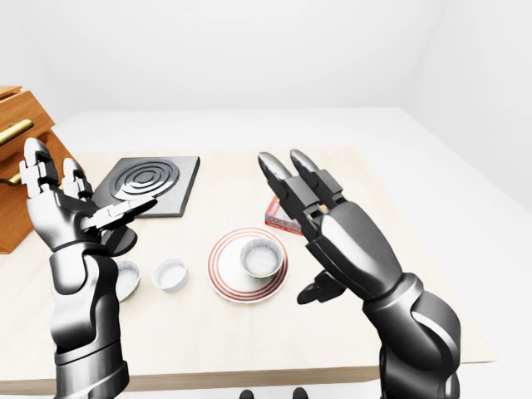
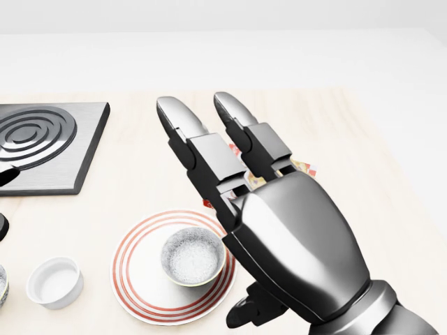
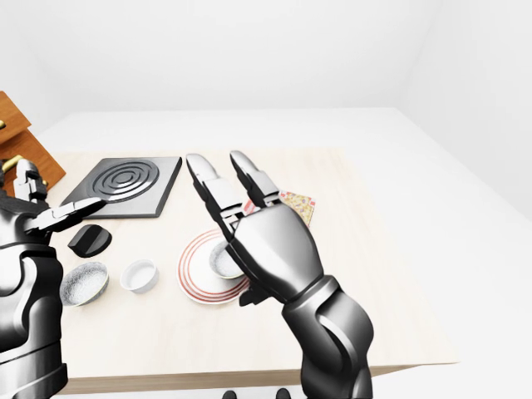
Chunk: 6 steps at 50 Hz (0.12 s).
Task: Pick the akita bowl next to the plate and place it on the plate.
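While akita bowl [image 1: 260,257] sits on plate [image 1: 224,274], right hand [image 1: 332,233] hovers beside, fingers [image 2: 183,132] spread, empty; careless withdrawal could clip bowl, tip it.

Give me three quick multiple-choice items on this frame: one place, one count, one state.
1. Where is the speckled bowl?
A. on the red-ringed plate
B. on the black burner pad
C. in the right hand

2. How many red rings edge the plate?
A. none
B. several
C. one thick blue band

3. How is the right hand?
A. fisted
B. open, fingers straight
C. clamped on the white ramekin

Answers:
1 A, the bowl sits inside the plate's rings.
2 B, concentric red lines show in the head view.
3 B, the fingers stretch out above the table, holding nothing.
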{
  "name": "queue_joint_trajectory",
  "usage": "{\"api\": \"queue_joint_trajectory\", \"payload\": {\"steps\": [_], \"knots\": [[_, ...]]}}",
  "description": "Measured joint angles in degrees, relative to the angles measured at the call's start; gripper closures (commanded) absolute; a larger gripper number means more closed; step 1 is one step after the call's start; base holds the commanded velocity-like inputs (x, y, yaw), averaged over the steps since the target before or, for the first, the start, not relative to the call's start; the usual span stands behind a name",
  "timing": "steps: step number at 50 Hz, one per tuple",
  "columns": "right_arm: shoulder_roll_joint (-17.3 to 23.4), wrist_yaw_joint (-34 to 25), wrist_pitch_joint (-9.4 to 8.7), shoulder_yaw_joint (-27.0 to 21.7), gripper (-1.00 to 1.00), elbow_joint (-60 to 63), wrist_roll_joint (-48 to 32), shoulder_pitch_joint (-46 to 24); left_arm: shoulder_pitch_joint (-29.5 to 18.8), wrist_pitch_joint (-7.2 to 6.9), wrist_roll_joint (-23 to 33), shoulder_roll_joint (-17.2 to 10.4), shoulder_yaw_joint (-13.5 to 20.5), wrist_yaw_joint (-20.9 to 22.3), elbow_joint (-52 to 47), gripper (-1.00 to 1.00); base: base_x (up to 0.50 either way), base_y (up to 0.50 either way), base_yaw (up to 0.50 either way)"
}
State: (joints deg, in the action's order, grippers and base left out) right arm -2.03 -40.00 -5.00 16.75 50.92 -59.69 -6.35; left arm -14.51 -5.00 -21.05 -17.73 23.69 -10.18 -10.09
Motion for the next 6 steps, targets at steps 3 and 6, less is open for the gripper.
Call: {"api": "queue_joint_trajectory", "payload": {"steps": [3,6], "knots": [[-0.1,0.0,0.00,-0.6,-1.00,0.7,0.3,-0.7,0.0,0.00,0.0,0.0,0.0,0.0,0.1,-1.00,0.00,0.00,0.00],[0.0,0.0,0.00,-1.6,-1.00,1.3,0.8,-1.7,0.0,0.00,0.0,0.1,0.0,0.0,0.1,-1.00,0.00,0.00,0.00]]}}
